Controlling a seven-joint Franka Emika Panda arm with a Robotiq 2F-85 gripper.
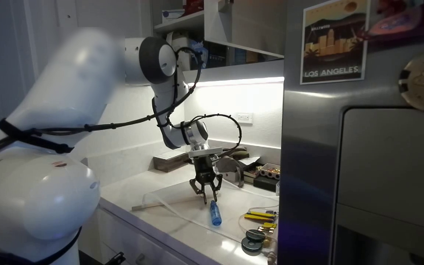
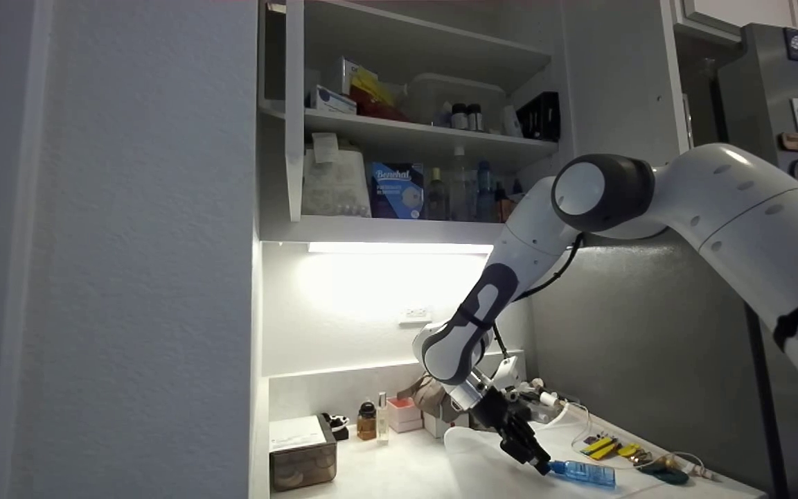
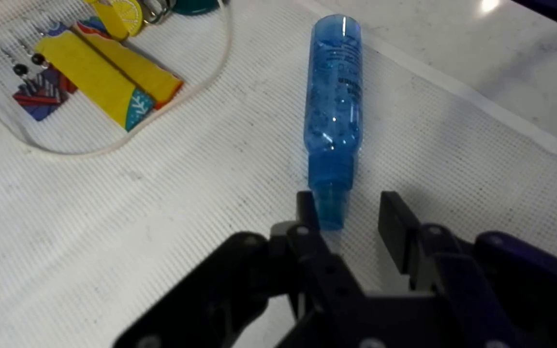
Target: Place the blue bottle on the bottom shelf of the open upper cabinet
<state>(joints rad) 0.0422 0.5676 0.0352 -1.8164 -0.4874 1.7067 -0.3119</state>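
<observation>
Hanging above it all, the upper cabinet (image 2: 427, 52): door (image 2: 294, 111) swung aside, inside in view; the place to finish, later
White surface (image 2: 371, 471): back edge against the wall (image 2: 371, 312), drawers (image 1: 142, 235) under its front edge
Arm (image 2: 579, 190): bent down to the surface, so that the fingers (image 3: 397, 227) meet the work at a slant
Bottom shelf (image 2: 399, 229): light strip (image 2: 399, 247) glowing along its underside, a blue box (image 2: 397, 194) and several bottles (image 2: 437, 201) standing on it; worth choosing a gap among them ahead of the lift
Mesh mat (image 3: 186, 232): spread under the blue bottle (image 3: 334, 96); it looks thin, so it may bunch if the tips press down
Yellow trinkets (image 3: 90, 77): near the bottle, towards the surface's edge by the fridge (image 1: 374, 147)
Blue bottle: on its side, resting on the mat, nearer the surface's front edge than the back one, base (image 3: 336, 29) by the mat's hem (image 3: 452, 84); taking hold of it looks to be the step in hand
Fingers: parted part-way, gripping nothing; the cap (image 3: 331, 208) shows between the tips, just beside one and apart from the other, contact hard to tell; even the gap first, slide along the bottle's length, then squeeze slowly so neither tip shoves it round
Collar (image 3: 330, 169): broader than the cap, the better place to squeeze, I judge
Cap: tapering, likely to slip out of a hold taken there alone
</observation>
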